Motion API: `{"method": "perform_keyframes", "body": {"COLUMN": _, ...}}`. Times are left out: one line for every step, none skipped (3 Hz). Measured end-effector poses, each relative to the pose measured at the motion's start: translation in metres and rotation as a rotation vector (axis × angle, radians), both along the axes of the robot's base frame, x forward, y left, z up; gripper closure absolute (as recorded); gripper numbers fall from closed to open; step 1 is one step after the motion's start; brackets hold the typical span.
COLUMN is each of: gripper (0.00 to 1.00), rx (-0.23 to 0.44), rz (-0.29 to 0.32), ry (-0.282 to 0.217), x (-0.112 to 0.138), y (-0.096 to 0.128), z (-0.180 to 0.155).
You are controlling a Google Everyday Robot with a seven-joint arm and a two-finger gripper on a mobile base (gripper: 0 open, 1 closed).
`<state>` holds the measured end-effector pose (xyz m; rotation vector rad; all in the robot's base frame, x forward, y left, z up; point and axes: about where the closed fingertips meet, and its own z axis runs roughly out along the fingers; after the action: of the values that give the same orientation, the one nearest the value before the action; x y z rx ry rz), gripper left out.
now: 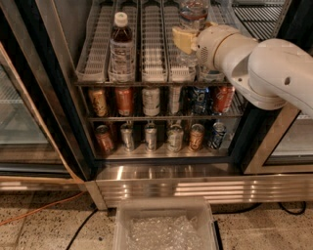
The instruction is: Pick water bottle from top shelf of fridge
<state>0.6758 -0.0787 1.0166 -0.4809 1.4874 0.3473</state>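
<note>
The water bottle point(193, 12) is held up by the gripper at the upper centre-right of the frame, at the top shelf point(154, 44) of the fridge point(195, 188), its cap cut off by the upper edge. The gripper point(188, 41) sits at the bottle's mid-height, and the white arm point(274, 68) reaches in from the right edge. The bottle's body passes through the space the jaws occupy, with a pale yellow part of the gripper against the bottle's left side. The jaws are closed on it.

Two lanes to the left, a brown-liquid bottle point(121, 49) stands upright at the shelf front. Below are two rows of cans point(151, 100). A clear plastic bin point(164, 227) sits on the floor at bottom centre.
</note>
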Motion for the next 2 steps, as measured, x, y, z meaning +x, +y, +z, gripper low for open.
{"method": "perform_keyframes", "body": {"gripper": 1.0, "rx": -0.069, "rz": 0.068, "ry": 0.031, "x": -0.022, "y": -0.027, "z": -0.011}}
{"method": "perform_keyframes", "body": {"gripper": 1.0, "rx": -0.119, "rz": 0.131, "ry": 0.027, "x": -0.032, "y": -0.039, "z": -0.015}}
